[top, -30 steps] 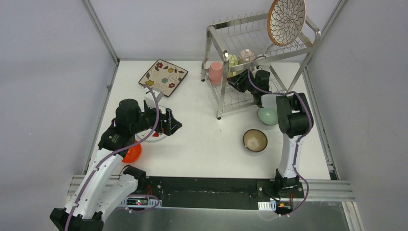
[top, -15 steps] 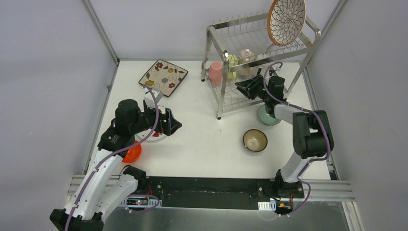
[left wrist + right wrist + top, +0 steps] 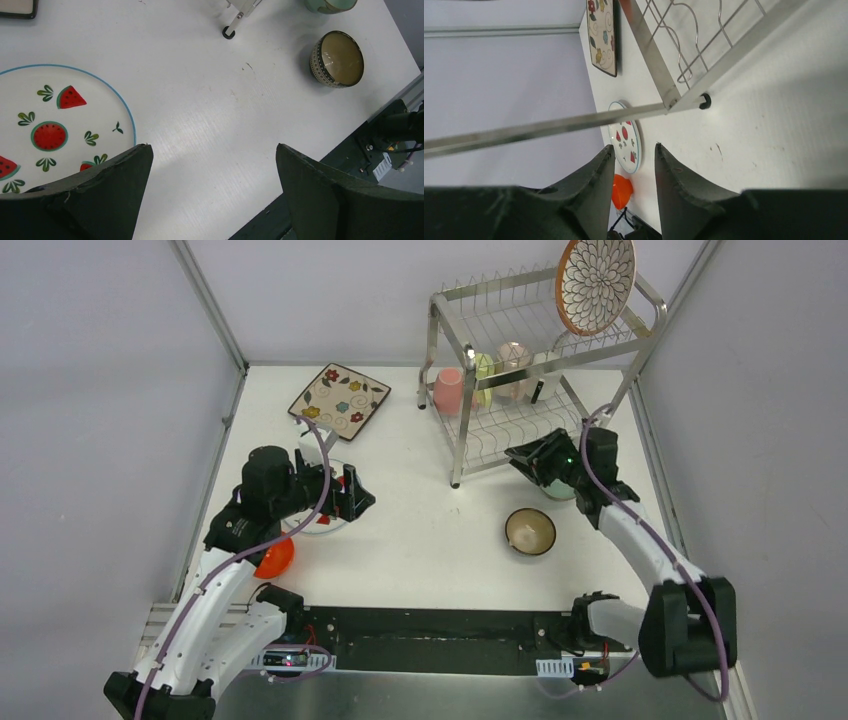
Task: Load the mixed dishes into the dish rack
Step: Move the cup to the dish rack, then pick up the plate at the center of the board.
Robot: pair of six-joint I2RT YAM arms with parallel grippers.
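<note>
- My right gripper (image 3: 518, 455) hangs just in front of the dish rack (image 3: 432, 335), level with its lower shelf. The fingers stand a narrow gap apart with nothing between them.
- My left gripper (image 3: 214, 150) is well to the left of the rack and nearer my bases. It is spread wide and empty.
- Under the left gripper a white plate (image 3: 50, 135) with watermelon prints lies flat on the table (image 3: 200, 110), and one finger overlaps its edge in my wrist view.
- The round petal-pattern plate (image 3: 596, 282) stands upright at the right end of the rack's top shelf.
- A pink cup (image 3: 449, 390) sits at the rack's left end on the lower level. Three pale cups (image 3: 500, 365) sit just right of it under the top shelf.
- The square floral plate (image 3: 340, 400) lies on the table to the left of the rack, apart from it.
- The brown bowl (image 3: 530, 531) stands open side up in front of the rack, near my right gripper.
- The mint bowl (image 3: 327, 5) sits just in front of the rack's right side and is mostly hidden behind my right wrist from above.
- The orange bowl (image 3: 275, 558) is farthest from the rack, beyond the white plate and partly under my left arm.
</note>
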